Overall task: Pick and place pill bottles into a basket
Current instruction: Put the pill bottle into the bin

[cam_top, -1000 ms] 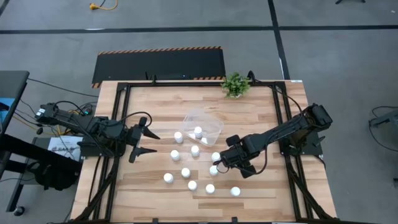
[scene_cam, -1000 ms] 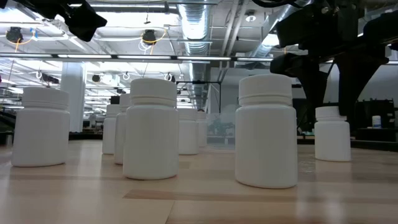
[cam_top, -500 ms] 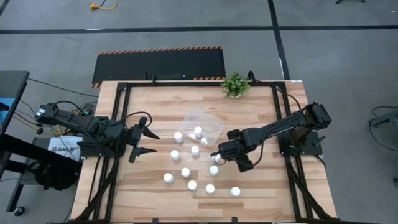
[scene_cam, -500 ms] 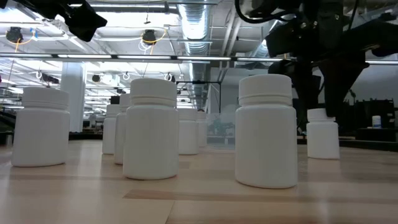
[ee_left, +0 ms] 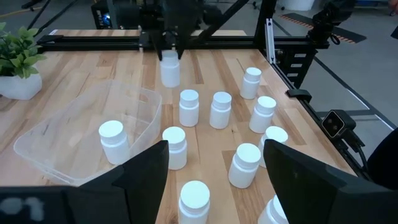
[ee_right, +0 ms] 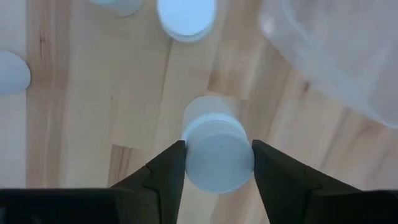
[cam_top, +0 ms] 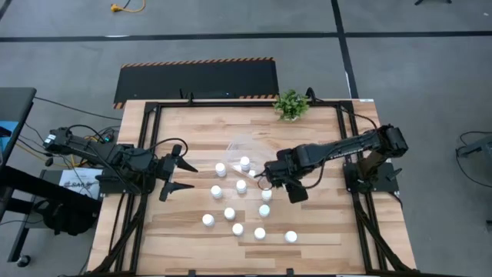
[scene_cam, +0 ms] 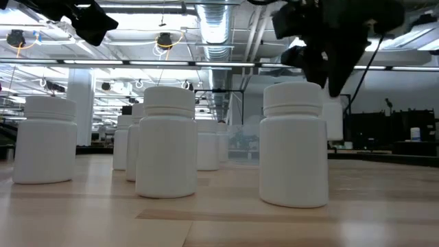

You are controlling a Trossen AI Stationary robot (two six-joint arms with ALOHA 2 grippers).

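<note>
High view: the right gripper point(cam_top: 268, 176) hangs just beside the basket point(cam_top: 240, 146), near its right edge; the left gripper point(cam_top: 183, 175) waits open, well apart at the table's left.

Low view: the held bottle point(scene_cam: 334, 116) is clear of the wood.

Left wrist view: the bottle is not yet over the basket, so an early release would probably drop it outside.

Right wrist view: the fingers point(ee_right: 163, 171) clamp only the cap, so I think it may slip or tilt.

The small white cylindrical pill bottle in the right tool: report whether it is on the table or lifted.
Lifted. The small white cylindrical pill bottle hangs clear of the wooden table, pinched in the right tool.
</note>
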